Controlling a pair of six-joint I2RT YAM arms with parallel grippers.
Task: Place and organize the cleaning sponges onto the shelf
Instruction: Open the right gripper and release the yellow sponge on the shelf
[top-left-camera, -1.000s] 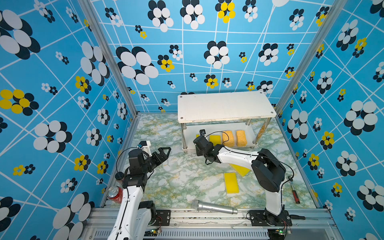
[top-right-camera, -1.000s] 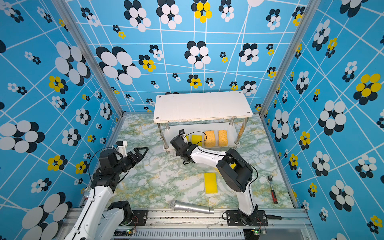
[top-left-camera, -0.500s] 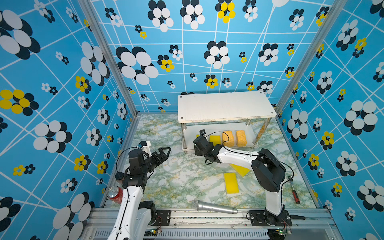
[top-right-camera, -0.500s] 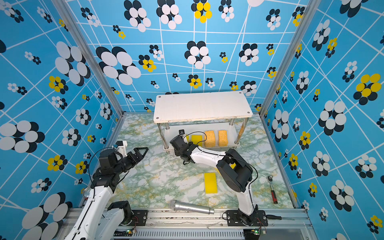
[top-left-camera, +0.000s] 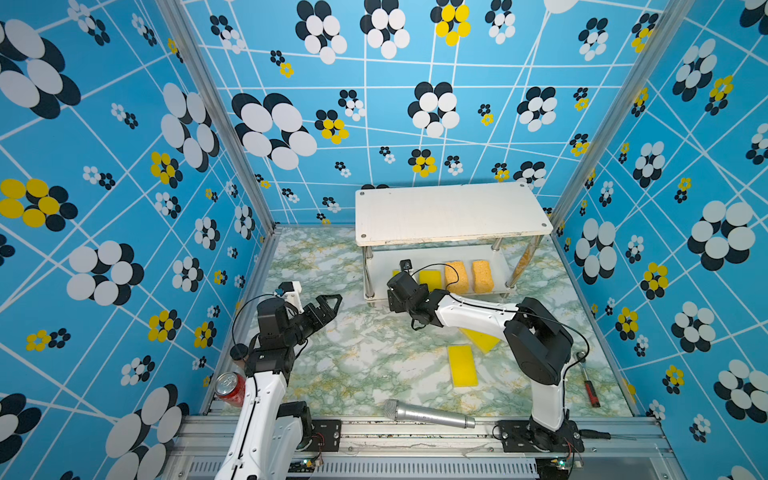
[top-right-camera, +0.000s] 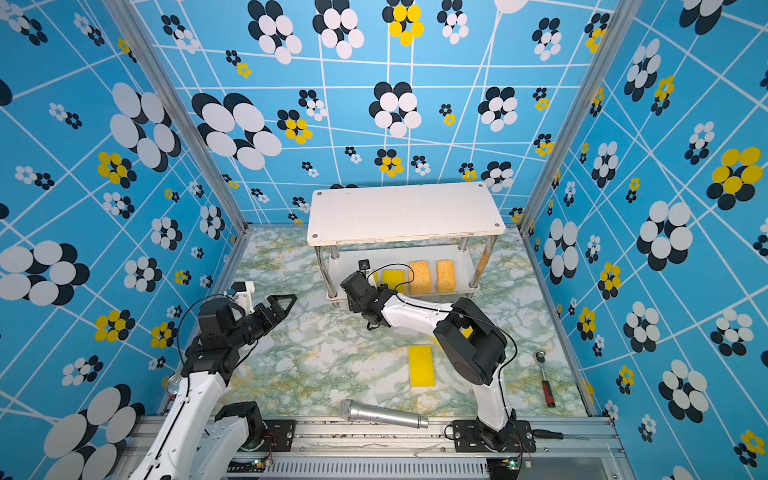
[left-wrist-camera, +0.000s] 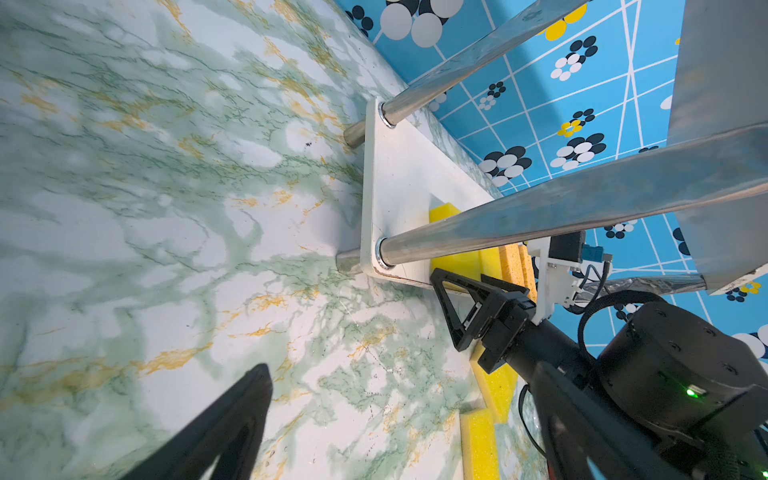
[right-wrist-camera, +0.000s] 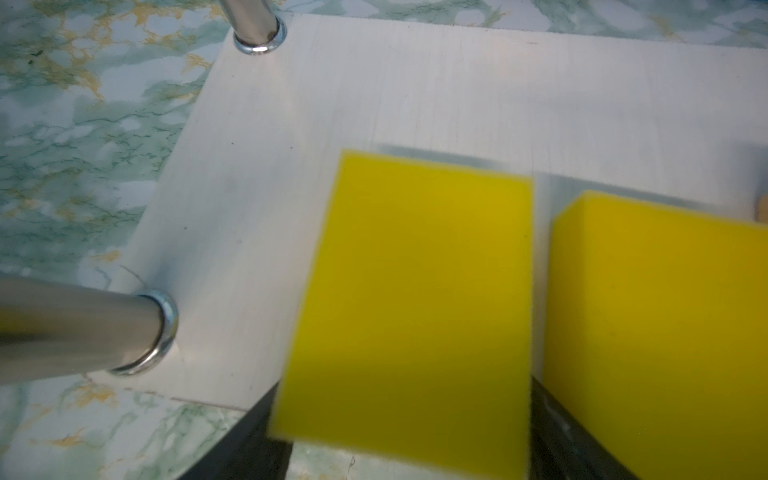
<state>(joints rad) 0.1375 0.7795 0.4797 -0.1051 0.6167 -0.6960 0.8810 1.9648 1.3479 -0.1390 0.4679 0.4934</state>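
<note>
**Grip eased:** the jaws of the R. gripper (left-wrist-camera: 457, 274) have been spread in steps over the past sec. and are now held clearly wider than before. The small yellow sponge (right-wrist-camera: 407, 299), earlier held tighter between the black fingers (right-wrist-camera: 249, 436), is now flanked by them, one on each side. It is seen lying on the lower shelf board (right-wrist-camera: 374, 91), w/ its near end past the board's edge toward the palm.
</note>
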